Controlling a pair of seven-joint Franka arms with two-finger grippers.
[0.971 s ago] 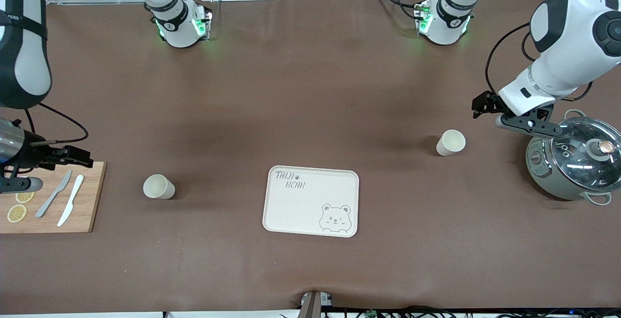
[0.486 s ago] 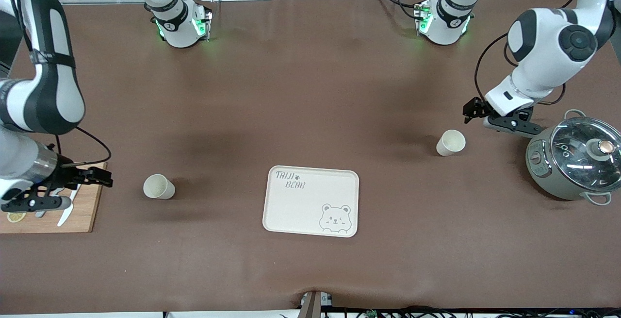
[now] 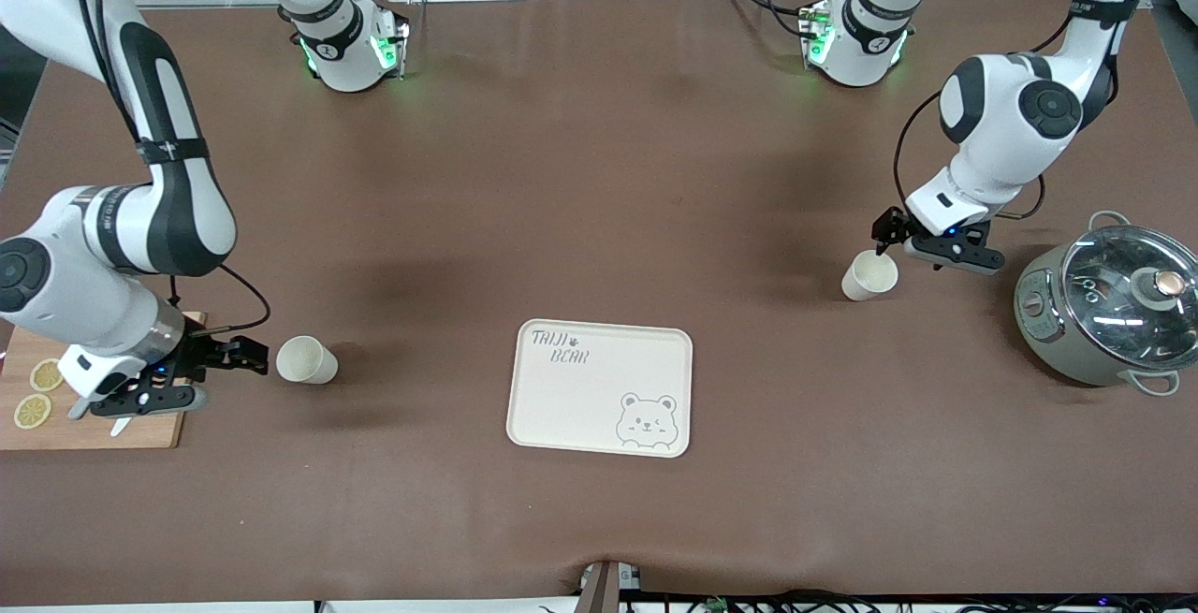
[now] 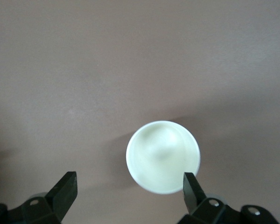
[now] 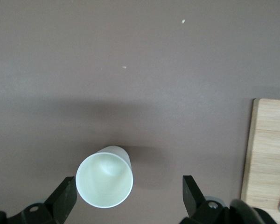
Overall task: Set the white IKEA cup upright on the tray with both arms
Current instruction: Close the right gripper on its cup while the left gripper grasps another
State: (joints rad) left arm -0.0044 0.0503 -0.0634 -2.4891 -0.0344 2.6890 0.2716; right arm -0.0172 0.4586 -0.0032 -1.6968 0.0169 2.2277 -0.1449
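Two white cups stand upright on the brown table. One cup (image 3: 304, 360) is toward the right arm's end, the other cup (image 3: 869, 276) toward the left arm's end. The cream tray (image 3: 599, 386) with bear face lies between them, nearer the camera, with nothing on it. My right gripper (image 3: 245, 353) is open, still well above the table near its cup; in the right wrist view (image 5: 129, 186) the cup (image 5: 105, 182) sits close to one finger. My left gripper (image 3: 884, 237) is open just above its cup; in the left wrist view (image 4: 129, 182) the cup (image 4: 162, 156) lies close to one finger.
A grey pot with a glass lid (image 3: 1109, 309) stands beside the left arm's cup, at the table's end. A wooden cutting board (image 3: 159, 421) with lemon slices (image 3: 33, 407) lies under the right arm's wrist; its edge shows in the right wrist view (image 5: 270, 154).
The right gripper came down from over the cutting board toward its cup. The left gripper moved from over the pot down to its cup. Cups and tray have not moved.
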